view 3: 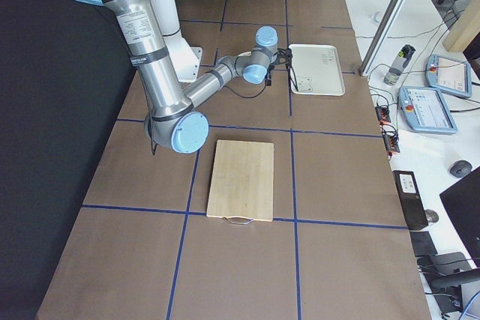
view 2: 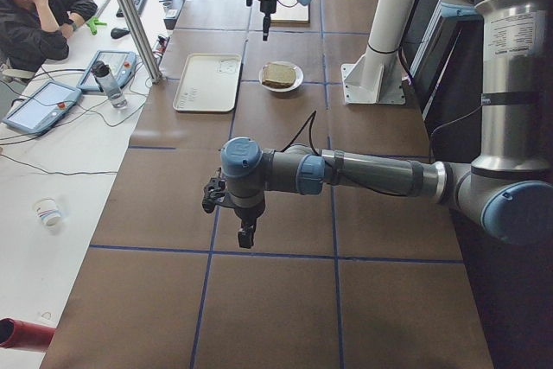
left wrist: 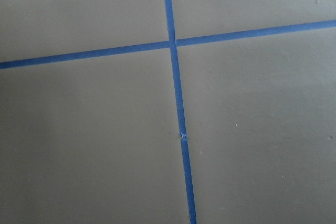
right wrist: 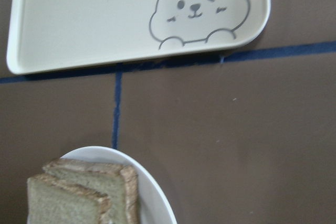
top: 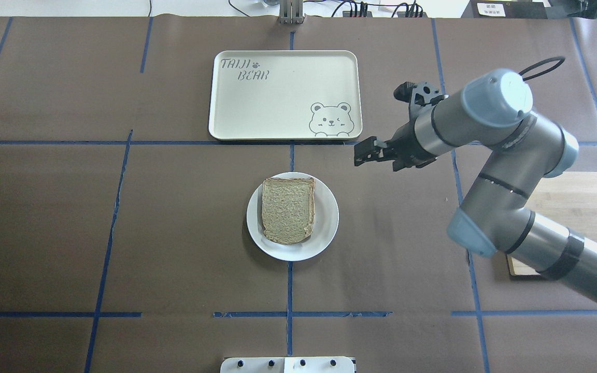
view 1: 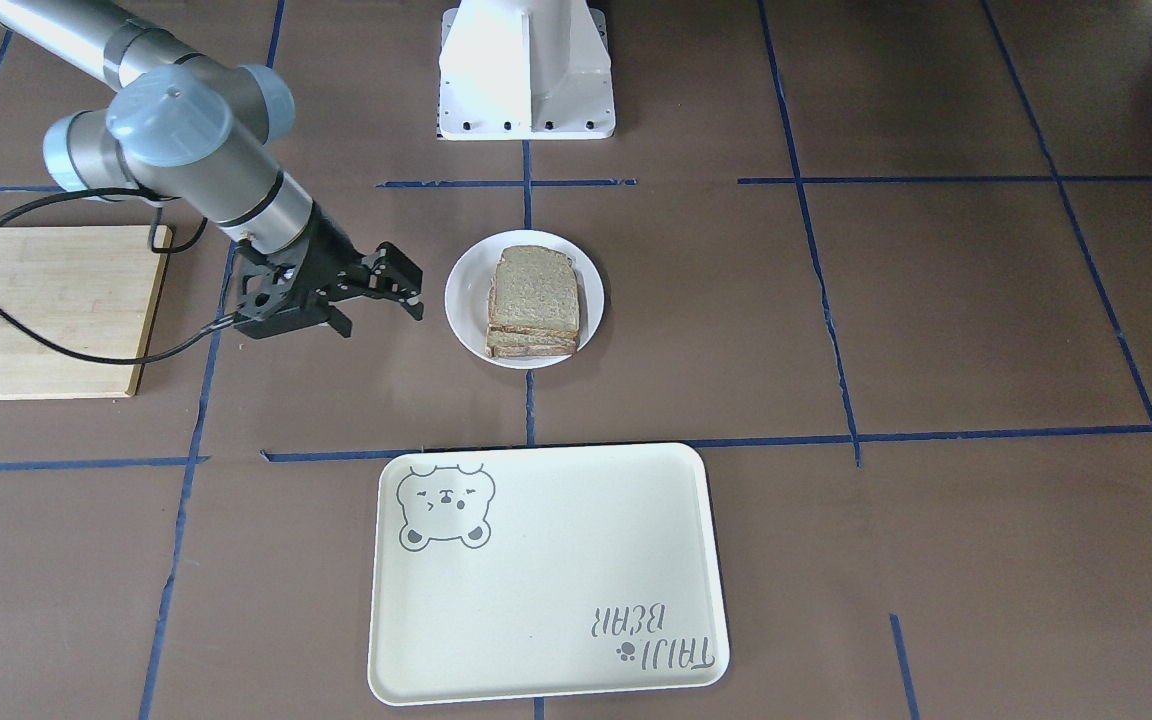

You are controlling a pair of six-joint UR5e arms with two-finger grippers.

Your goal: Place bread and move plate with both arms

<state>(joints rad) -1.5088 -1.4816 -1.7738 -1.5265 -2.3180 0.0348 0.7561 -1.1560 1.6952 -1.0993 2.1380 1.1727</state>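
Observation:
The small white plate [view 1: 464,300] sits at the table's middle with the light-brown bread [view 1: 534,295] on it, lying on top of another slice. Both show in the overhead view, plate [top: 329,217] and bread [top: 288,210], and at the bottom of the right wrist view, plate [right wrist: 152,203] and bread [right wrist: 79,198]. My right gripper [view 1: 379,318] is open and empty, hovering just beside the plate, apart from it; overhead it [top: 376,158] is up and right of the plate. My left gripper [view 2: 246,235] hangs over bare table far from the plate; I cannot tell if it is open.
A cream bear tray [top: 283,93] lies beyond the plate, across a blue tape line. A wooden cutting board [top: 583,207] lies under my right arm. The white base block [view 1: 526,70] stands at the robot's edge. Operators' gear lies past the table's far side.

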